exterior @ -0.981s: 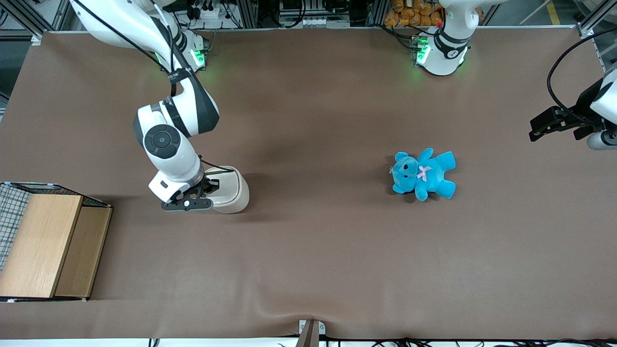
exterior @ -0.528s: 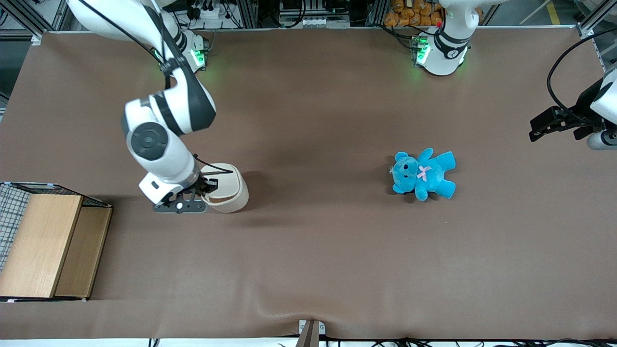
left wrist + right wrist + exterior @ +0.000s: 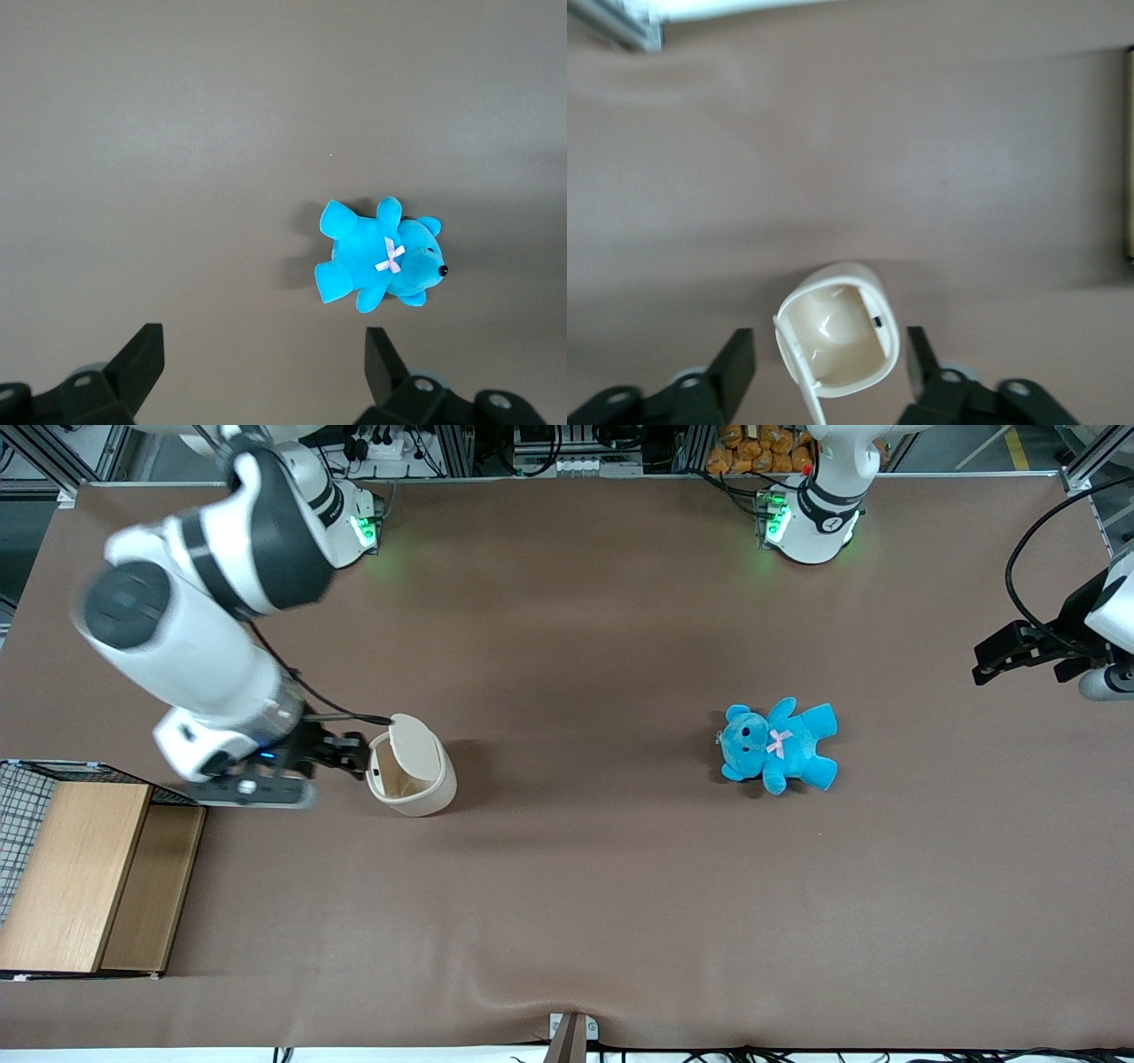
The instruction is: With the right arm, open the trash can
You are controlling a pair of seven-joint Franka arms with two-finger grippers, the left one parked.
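Note:
The cream-white trash can stands on the brown table, with its flat lid swung up and its inside showing. In the right wrist view I look down into the open trash can, and the lid stands nearly on edge at its rim. The right arm is raised high. Its black gripper hangs above the can, a little toward the working arm's end of it. The gripper is open and empty, with one finger on each side of the can and not touching it.
A blue teddy lies toward the parked arm's end of the table and also shows in the left wrist view. A wooden box with wire mesh stands at the working arm's end, nearer the front camera than the can.
The right arm has risen and swung toward its own end of the table. The gripper has come off the can's top. The lid, flat before, now stands open.

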